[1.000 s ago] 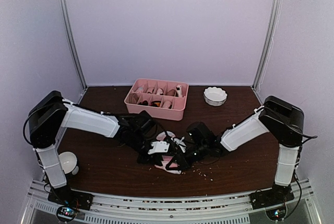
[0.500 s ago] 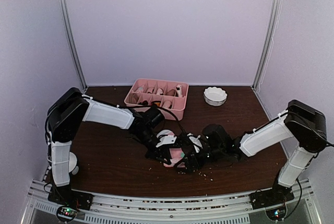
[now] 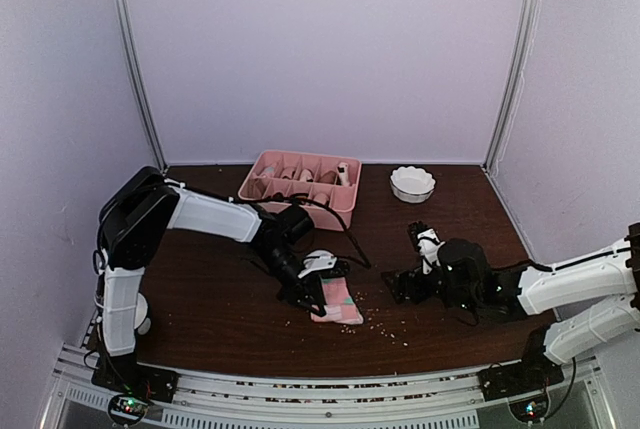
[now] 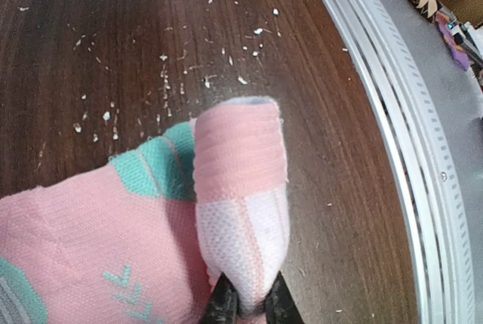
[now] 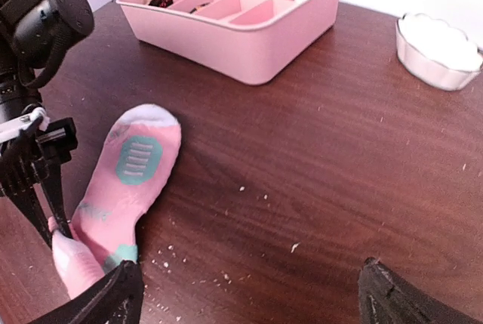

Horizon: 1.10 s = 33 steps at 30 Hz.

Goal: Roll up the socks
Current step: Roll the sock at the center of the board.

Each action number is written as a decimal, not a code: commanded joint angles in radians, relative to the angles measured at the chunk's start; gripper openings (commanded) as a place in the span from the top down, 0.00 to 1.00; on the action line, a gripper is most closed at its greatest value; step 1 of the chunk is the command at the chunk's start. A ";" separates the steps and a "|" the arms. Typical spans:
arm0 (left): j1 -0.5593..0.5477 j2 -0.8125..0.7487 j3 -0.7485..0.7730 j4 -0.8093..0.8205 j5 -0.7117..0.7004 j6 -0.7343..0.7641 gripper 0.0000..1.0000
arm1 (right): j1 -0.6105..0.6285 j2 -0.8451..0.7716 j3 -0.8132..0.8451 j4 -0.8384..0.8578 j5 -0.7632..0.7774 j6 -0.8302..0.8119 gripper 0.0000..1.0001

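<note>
On the near middle of the table (image 3: pixel 200 321), seen from above, your left gripper (image 3: pixel 308 297) pinches one end of the pink sock (image 3: pixel 338 305), which lies mostly flat. The right gripper (image 3: pixel 398 285) sits apart to its right. Through the left wrist camera, the jaws are clamped on one folded-over cuff. The right wrist view shows fingers (image 5: pixel 98 297) spread wide and empty. Rolling looks barely begun, and no second sock shows.

Pink sock (image 4: pixel 90 241) w/ teal patches

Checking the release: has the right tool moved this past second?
Yes: the right tool went rightward off the pink sock, from below the pink tray to below the white bowl.
</note>
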 commanded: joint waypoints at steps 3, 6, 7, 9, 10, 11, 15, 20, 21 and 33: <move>0.047 0.154 0.006 -0.238 -0.003 -0.039 1.00 | 0.145 0.031 -0.084 0.251 -0.014 -0.504 0.00; 0.059 0.194 0.040 -0.276 0.013 -0.050 1.00 | 0.207 0.091 -0.028 0.141 -0.082 -0.636 0.04; 0.060 0.205 0.045 -0.280 0.015 -0.056 1.00 | 0.224 0.121 -0.008 0.118 -0.097 -0.668 0.06; 0.062 0.214 0.050 -0.281 0.011 -0.068 1.00 | 0.267 0.167 0.025 0.093 -0.109 -0.738 0.09; 0.063 0.219 0.053 -0.280 0.004 -0.074 1.00 | 0.278 0.193 0.047 0.079 -0.113 -0.764 0.11; 0.063 0.225 0.057 -0.279 -0.003 -0.082 1.00 | 0.288 0.219 0.069 0.062 -0.119 -0.794 0.15; 0.062 0.240 0.070 -0.280 -0.029 -0.102 1.00 | 0.306 0.313 0.163 0.003 -0.138 -0.899 0.24; 0.062 0.241 0.074 -0.275 -0.056 -0.123 1.00 | 0.307 0.390 0.240 -0.048 -0.144 -0.992 0.37; 0.062 0.241 0.074 -0.274 -0.056 -0.124 1.00 | 0.307 0.405 0.254 -0.062 -0.146 -1.007 0.39; 0.061 0.264 0.103 -0.335 -0.007 -0.070 0.97 | 0.266 0.576 0.343 -0.098 -0.137 -1.037 0.59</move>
